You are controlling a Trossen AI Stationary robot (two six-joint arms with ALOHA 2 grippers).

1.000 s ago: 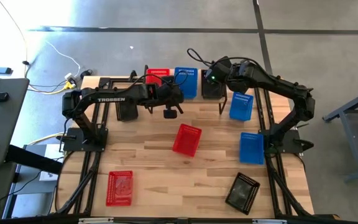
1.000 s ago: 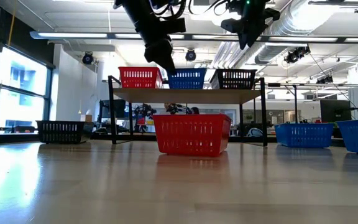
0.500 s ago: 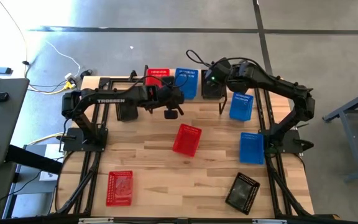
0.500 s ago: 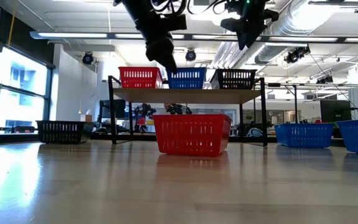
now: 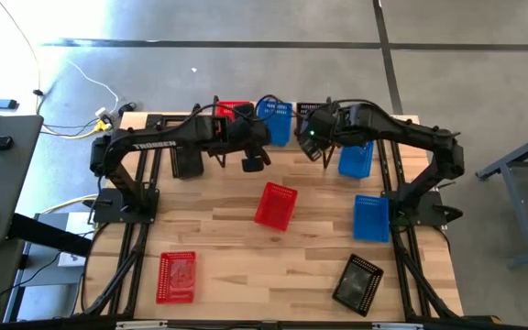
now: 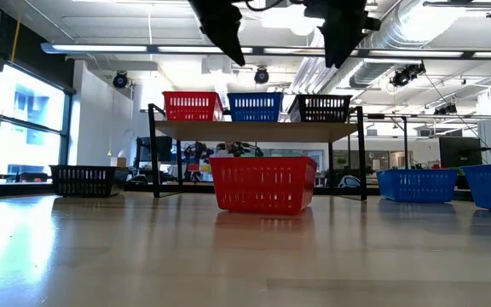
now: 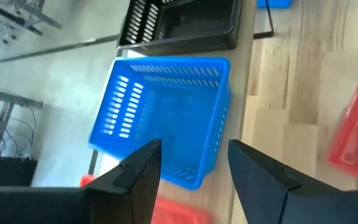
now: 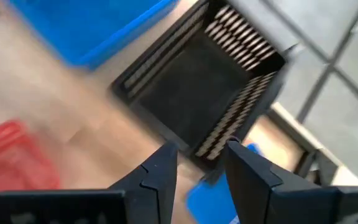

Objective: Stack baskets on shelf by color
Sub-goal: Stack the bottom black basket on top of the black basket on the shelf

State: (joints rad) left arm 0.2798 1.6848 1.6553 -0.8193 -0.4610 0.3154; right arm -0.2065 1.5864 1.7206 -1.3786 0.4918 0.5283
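On the shelf (image 6: 254, 130) sit a red basket (image 6: 193, 106), a blue basket (image 6: 256, 107) and a black basket (image 6: 323, 108); above them hang the left gripper (image 7: 191, 163) and right gripper (image 8: 199, 163), both open, holding nothing

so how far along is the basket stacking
One basket of each color sits on the shelf: red basket, blue basket, black basket. Nothing is in hand: the left end effector and right end effector are open above the shelf. Six baskets remain on the table, including the center red one.
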